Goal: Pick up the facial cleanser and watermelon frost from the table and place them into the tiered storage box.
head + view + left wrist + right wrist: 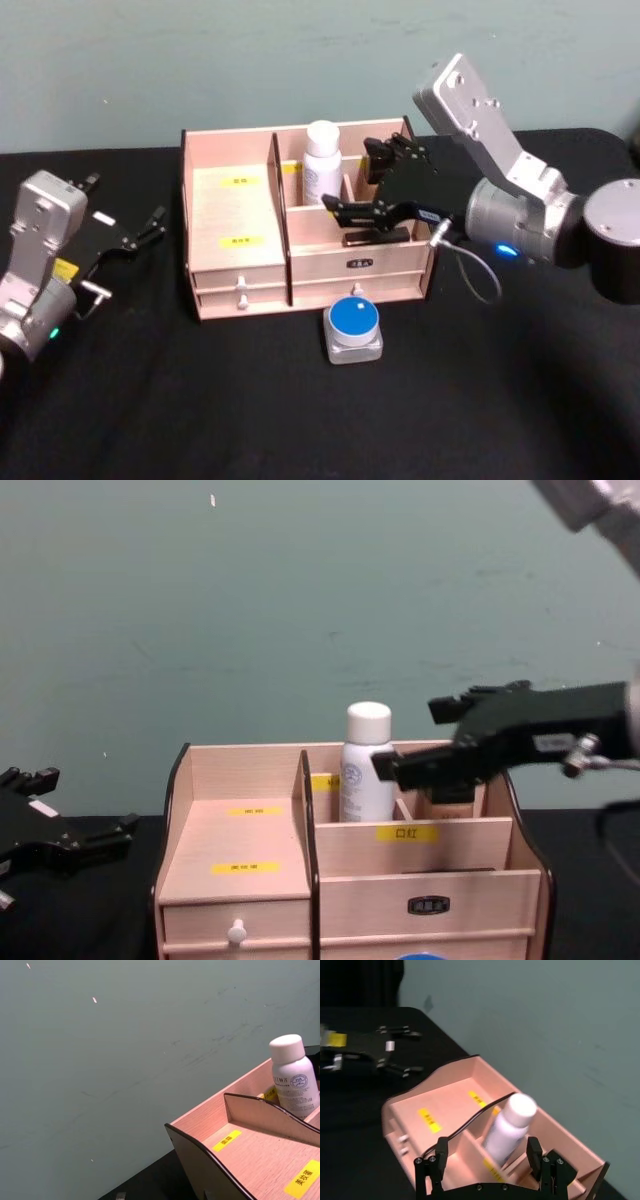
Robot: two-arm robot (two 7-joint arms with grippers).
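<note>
The facial cleanser (pixel 322 160), a tall white bottle with a rounded cap, stands upright in a rear middle compartment of the tiered storage box (pixel 232 215); the bottle (pixel 294 1077) (pixel 367 765) also shows from the side. My right gripper (pixel 348 178) hovers open just right of it, above the box's right side. Its fingers (pixel 440 1160) stand wide apart, short of the bottle (pixel 512 1122) and not touching it. The watermelon frost (pixel 354 325), a squat clear jar with a blue lid, sits on the table in front of the box. My left gripper (pixel 155 225) rests open at the far left.
A black cloth covers the table (pixel 200 400), with free room in front and to both sides of the box. A green wall rises close behind it. Two small drawers with knobs (pixel 240 292) face me. The box's left shelf carries yellow labels (pixel 226 1140).
</note>
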